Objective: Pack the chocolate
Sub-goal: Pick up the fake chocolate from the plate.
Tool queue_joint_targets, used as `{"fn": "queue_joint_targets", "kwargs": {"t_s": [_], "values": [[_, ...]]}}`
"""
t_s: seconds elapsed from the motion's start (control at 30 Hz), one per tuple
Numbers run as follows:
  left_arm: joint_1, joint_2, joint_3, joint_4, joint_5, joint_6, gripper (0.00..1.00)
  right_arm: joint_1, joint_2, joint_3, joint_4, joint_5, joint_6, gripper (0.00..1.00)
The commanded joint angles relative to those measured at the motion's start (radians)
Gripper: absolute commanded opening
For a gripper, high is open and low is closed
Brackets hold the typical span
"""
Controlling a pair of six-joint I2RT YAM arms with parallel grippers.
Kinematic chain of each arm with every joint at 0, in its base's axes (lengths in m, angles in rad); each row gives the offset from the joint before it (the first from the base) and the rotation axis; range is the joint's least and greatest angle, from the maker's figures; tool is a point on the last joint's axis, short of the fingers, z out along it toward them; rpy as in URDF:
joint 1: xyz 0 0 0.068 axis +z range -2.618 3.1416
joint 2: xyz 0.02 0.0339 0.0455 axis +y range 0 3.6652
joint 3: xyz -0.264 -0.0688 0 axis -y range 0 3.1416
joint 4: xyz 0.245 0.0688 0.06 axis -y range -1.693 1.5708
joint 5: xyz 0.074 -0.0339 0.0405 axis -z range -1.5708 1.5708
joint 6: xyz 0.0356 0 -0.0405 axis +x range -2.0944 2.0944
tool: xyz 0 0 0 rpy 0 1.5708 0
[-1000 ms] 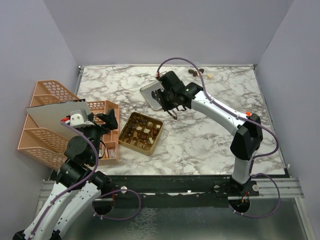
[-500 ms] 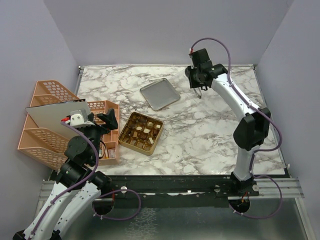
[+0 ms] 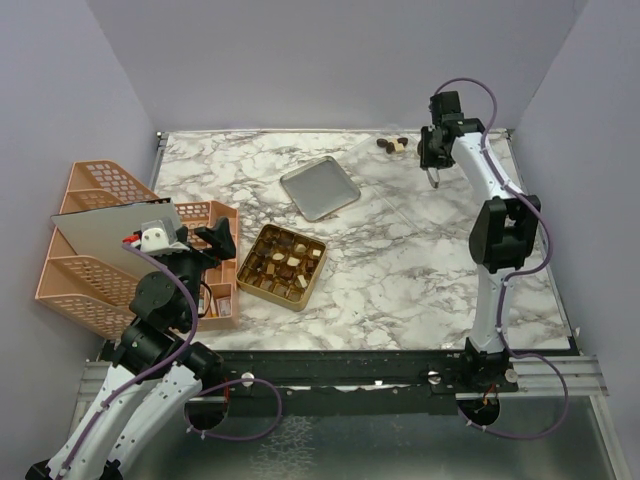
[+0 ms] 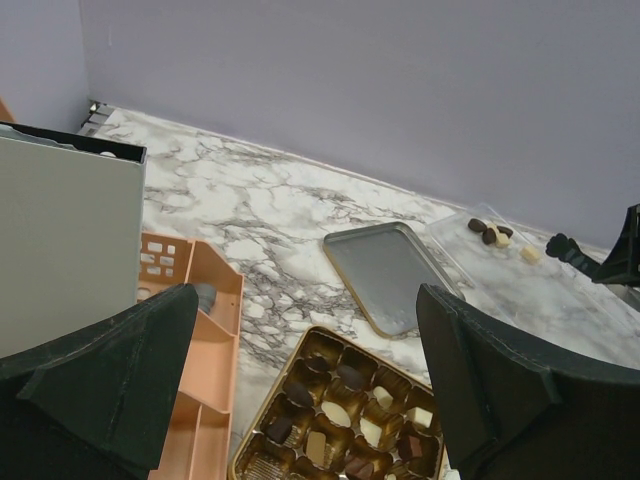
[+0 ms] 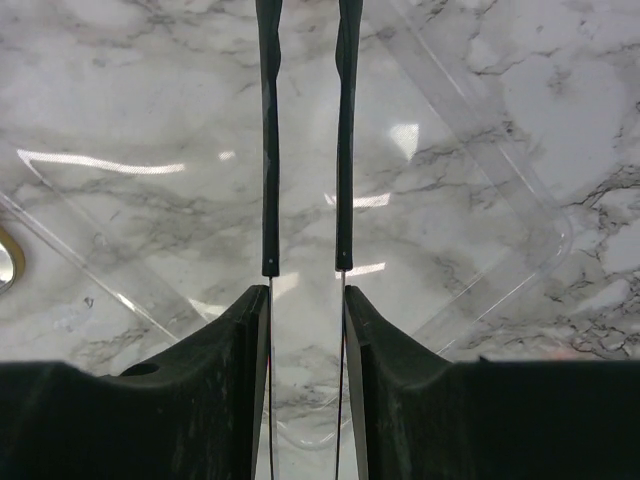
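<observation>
Jaws of the left pincer (image 4: 307, 300) stand wide and empty nearest the arm bases, above the orange organiser (image 4: 200, 370) at the left side of the desk (image 3: 400, 270). Just beyond, the golden tray (image 3: 268, 293) holds most of the chocolate (image 3: 283, 263) in its compartments. Farther back lies a flat grey metal tray (image 3: 320, 188). At the far edge a few loose pieces (image 3: 392, 145) sit on a clear plastic tray (image 5: 480, 200); the right pincer (image 3: 432, 176) hovers beside them, thin fingers slightly apart, gripping a pair of tongs

About four loose chocolates (image 4: 490, 236) at one o'clock, one gold tray (image 3: 267, 296) (its pieces too small to count), one grey lid (image 3: 320, 188), two peach organisers (image 3: 100, 180) at nine o'clock.
</observation>
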Motion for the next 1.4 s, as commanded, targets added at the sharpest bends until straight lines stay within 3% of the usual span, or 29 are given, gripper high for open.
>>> {"fn": "queue_joint_targets", "kwargs": {"t_s": [0.0, 1.0, 1.13, 1.37], "values": [[0.006, -0.005, -0.009, 0.021, 0.015, 0.007, 0.99, -0.023, 0.056, 0.070, -0.014, -0.047, -0.018, 0.37], [0.006, 0.014, -0.011, 0.027, 0.010, 0.011, 0.99, -0.044, 0.264, 0.253, -0.026, 0.021, -0.088, 0.39], [0.006, 0.017, -0.012, 0.029, 0.001, 0.014, 0.99, -0.044, 0.271, 0.268, -0.027, 0.012, -0.088, 0.35], [0.006, 0.020, -0.013, 0.032, 0.006, 0.014, 0.99, -0.044, 0.251, 0.268, -0.035, 0.008, -0.119, 0.16]]}}
